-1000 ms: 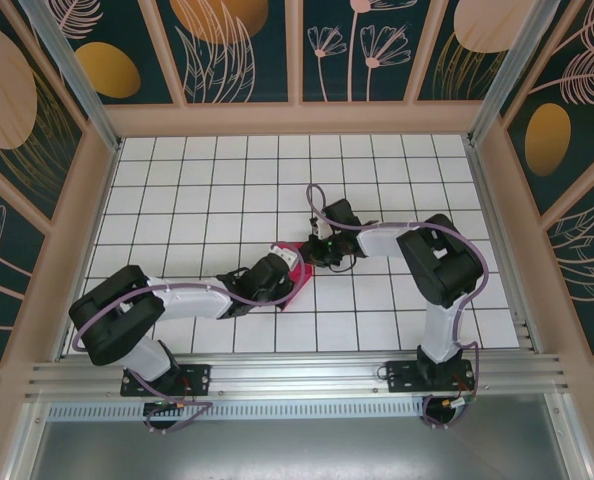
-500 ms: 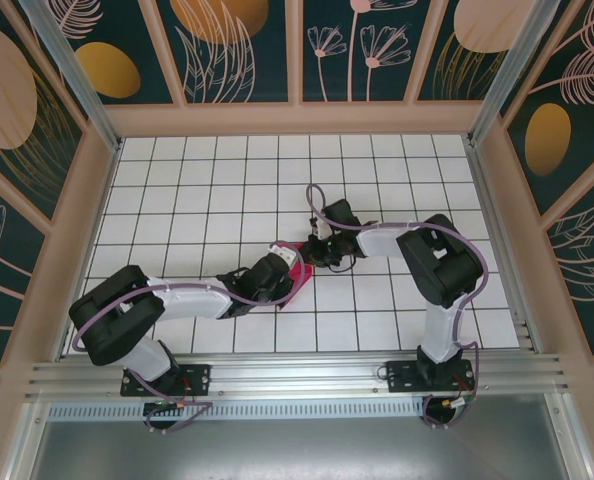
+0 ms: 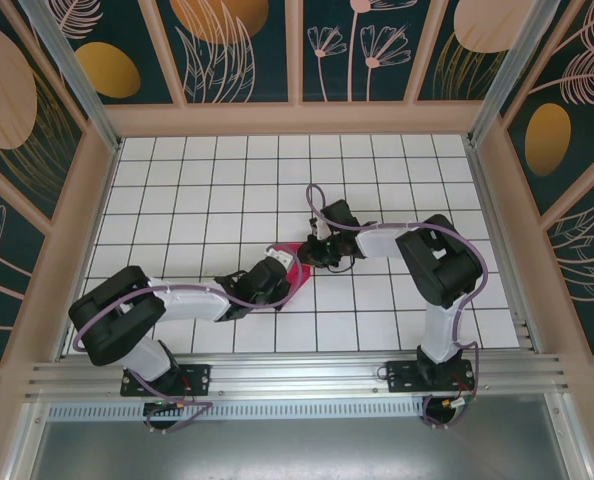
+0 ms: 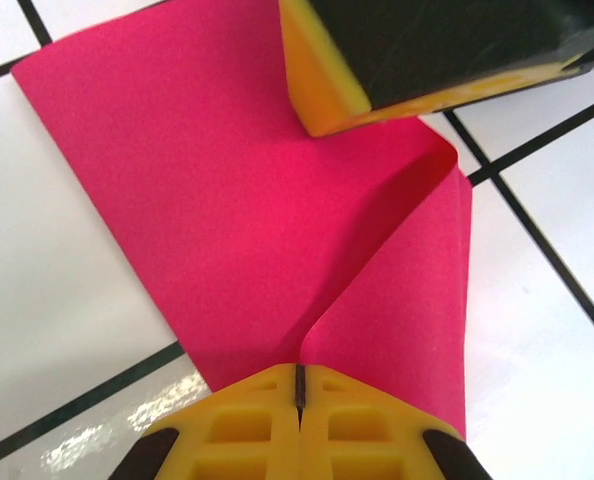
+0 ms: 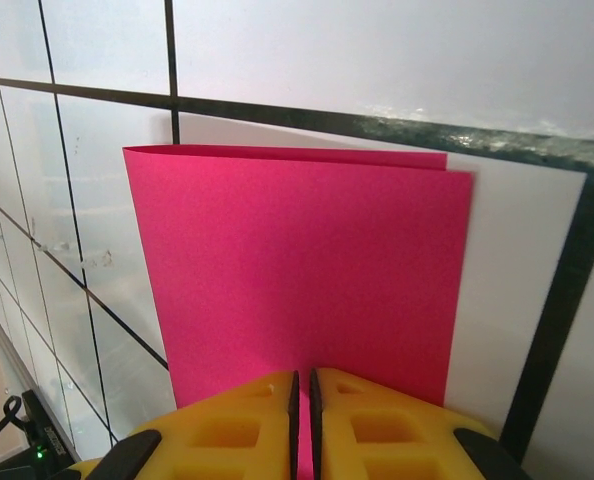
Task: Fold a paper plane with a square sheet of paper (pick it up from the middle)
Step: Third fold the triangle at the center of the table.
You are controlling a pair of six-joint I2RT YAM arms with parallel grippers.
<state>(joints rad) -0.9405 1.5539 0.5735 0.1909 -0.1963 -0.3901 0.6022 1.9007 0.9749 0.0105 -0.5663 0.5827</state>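
We are looking at an early stage of the job. In the top view the square sheet of paper (image 3: 301,282) is sitting just toward 6 o'clock of the middle of the tiled counter (image 3: 197,190). It is caught between the two arms. The left pincer (image 3: 289,264) is reaching in from about 8 o'clock and the right pincer (image 3: 315,256) from about 3 o'clock, so the two tips are meeting close together over the sheet.

In the right wrist view the right pincer (image 5: 301,385) is slightly open on the near edge of the sheet (image 5: 297,270), with a sliver of pink showing in the gap. Two layers are showing at the far edge at 12 o'clock, nearly matched, so we are judging that one fold in half is done.

In the left wrist view the left pincer (image 4: 299,385) is pressed together, and we are reading it as pinching the sheet (image 4: 227,200) where a slanting line runs into its tips. A flap is bulging up toward 3 o'clock with a rounded bend that is not creased flat. One of the right pincer's fingers (image 4: 322,80) is hanging at 12 o'clock.

We are seeing nothing pointed or dart-like, so we are judging the nose folds, wing folds and final creasing to be ahead.
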